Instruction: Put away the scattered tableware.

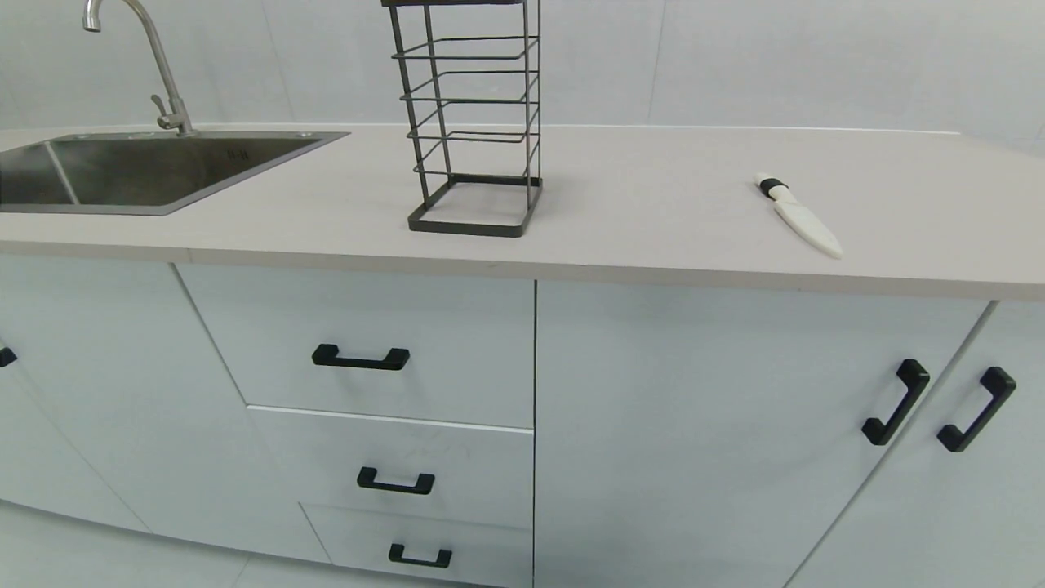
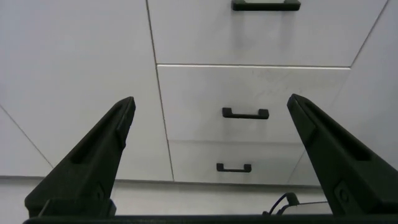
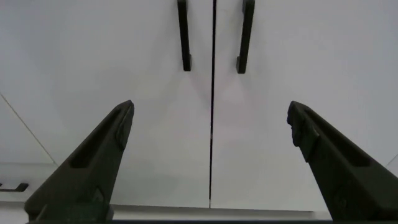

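One knife lies flat on the counter, well right of the one wire rack; one sink sits at the left. Both grippers are spread wide and empty; the left gripper faces three drawers, the right gripper two cabinet doors, both well apart from the knife.

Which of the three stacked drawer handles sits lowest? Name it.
The bottom drawer handle, under the other two; the middle handle and the top handle both sit above it.
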Robot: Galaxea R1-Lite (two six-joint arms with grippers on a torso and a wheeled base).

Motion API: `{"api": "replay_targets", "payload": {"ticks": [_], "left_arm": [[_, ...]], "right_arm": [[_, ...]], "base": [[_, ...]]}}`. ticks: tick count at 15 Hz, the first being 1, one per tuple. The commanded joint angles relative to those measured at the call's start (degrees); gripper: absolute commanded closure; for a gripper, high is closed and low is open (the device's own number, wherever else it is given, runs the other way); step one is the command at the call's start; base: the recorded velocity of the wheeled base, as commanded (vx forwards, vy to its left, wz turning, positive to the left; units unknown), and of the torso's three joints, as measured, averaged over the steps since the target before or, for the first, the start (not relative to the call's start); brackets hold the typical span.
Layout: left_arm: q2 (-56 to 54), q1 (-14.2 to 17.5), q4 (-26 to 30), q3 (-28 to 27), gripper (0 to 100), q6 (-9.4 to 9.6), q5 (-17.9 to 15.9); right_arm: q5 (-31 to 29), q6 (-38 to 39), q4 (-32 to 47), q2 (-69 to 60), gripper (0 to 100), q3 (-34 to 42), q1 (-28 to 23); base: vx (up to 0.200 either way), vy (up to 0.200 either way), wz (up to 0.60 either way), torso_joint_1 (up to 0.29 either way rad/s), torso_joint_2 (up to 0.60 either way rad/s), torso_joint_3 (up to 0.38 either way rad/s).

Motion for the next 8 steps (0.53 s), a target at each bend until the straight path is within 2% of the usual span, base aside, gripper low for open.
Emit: {"api": "replay_targets", "payload": {"ticks": [1, 2, 8], "left_arm": [[0.10, 0.01, -0.02, 0.00, 0, 0.08, -0.02], [0.10, 0.01, -0.02, 0.00, 0, 0.08, -0.02], [0.10, 0.01, -0.02, 0.00, 0, -0.09, -0.02]], "right_arm": [[-0.02, -0.03, -0.03, 0.09, 0, -0.06, 0.02], [-0.02, -0.03, -0.03, 0.09, 0, -0.06, 0.02], [-0.02, -0.03, -0.03, 0.09, 0, 0.02, 0.02]], "base": [[0.000, -0.200, 0.00, 0.002, 0.00, -0.002], [0.000, -0.200, 0.00, 0.002, 0.00, 0.007], [0.000, 0.000, 0.00, 0.000, 0.00, 0.000]]}}
